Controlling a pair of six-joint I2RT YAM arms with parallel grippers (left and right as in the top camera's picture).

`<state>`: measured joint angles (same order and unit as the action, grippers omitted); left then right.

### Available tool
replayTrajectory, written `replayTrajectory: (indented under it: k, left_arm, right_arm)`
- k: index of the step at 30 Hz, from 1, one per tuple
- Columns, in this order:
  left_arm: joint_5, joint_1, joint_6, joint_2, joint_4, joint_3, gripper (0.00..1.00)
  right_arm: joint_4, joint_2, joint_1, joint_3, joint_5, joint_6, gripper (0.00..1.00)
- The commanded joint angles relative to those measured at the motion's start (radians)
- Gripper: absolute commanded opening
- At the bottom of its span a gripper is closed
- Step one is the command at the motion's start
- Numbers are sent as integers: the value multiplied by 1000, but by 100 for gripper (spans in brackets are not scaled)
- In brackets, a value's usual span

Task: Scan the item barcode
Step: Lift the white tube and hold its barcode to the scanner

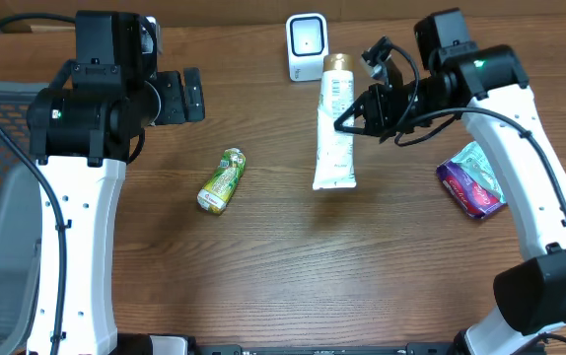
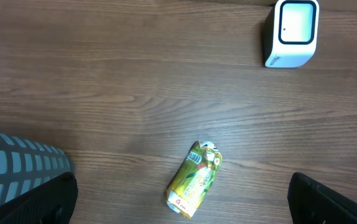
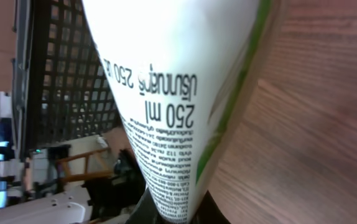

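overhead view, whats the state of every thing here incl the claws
tube: gripped at its upper half, cap end toward the scanner
scanner: standing upright, free
green pouch: lying flat, crumpled, free
purple pack: lying flat by the right arm, free
left claw: open, empty
right claw: shut on the tube

Open lane along the near edge of the surface (image 1: 362, 286); tube (image 1: 335, 128) and scanner (image 1: 306, 46) crowd the far edge, green pouch (image 1: 222, 180) mid-left, purple packet (image 1: 470, 184) hard right.
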<state>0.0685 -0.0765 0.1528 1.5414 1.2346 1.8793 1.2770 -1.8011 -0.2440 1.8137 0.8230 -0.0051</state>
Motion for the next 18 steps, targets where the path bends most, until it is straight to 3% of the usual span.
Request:
replayTrajectory:
  k: [1,9,12,18]
  left_arm:
    - [10,4,-19,8,0,13,99]
    - [10,4,-19,8,0,13,99]
    - [10,4,-19,8,0,13,100]
    - [10,4,-19,8,0,13,99]
  right_arm:
    - [7,40,-5,50,-10,-83,4]
    - [-10,40,-5,50,-53,-82,4]
    - [-61,39,-25,73,-337,68,3]
    - [-68,0,-108,210,-844,138,3]
